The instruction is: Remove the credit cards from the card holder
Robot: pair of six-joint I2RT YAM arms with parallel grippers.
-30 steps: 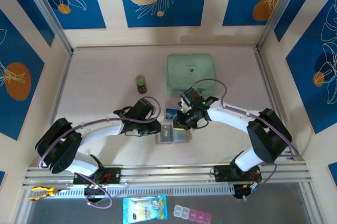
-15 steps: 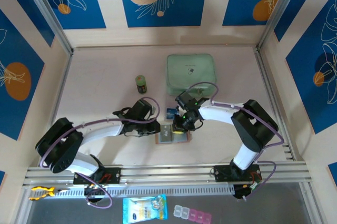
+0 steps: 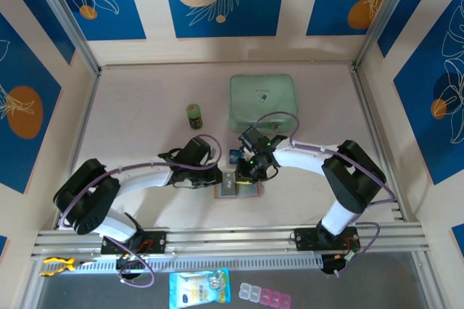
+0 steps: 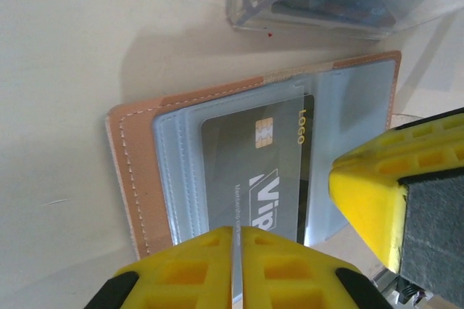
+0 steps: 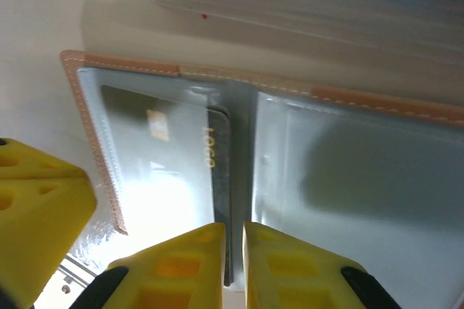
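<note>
The tan leather-like bifold card holder [image 3: 238, 190] lies opened flat on the pale beige surface [image 3: 145, 128], near the middle of its near half, with both arms reaching in to it. Its grey-clear inner pockets face up, and one pocket carries a dark grey credit card [image 4: 254, 171] with a gold chip, gold lettering at one end and white print. In the right wrist view the lettered end of that card shows as a darker strip past the pocket's mouth, beside the holder's fold; the other pocket looks bare. The left hand [image 4: 235, 236] comes in from the left, and its yellow fingers stand together with only a hairline slit, tips down over the holder's pocket edge; whether anything thin sits between them I cannot tell. The right hand [image 5: 232, 229] comes in from the right with its fingers drawn close, a narrow gap between them lined up with the card's exposed end; whether they pinch the card or only rest over it cannot be told. A clear plastic box [image 4: 326, 4] with something blue inside lies just beyond the holder. Farther back on the surface sits a mint-green zip case [image 3: 262, 102], and to its left, apart from it, a small olive-green jar [image 3: 193, 114] stands upright
</note>
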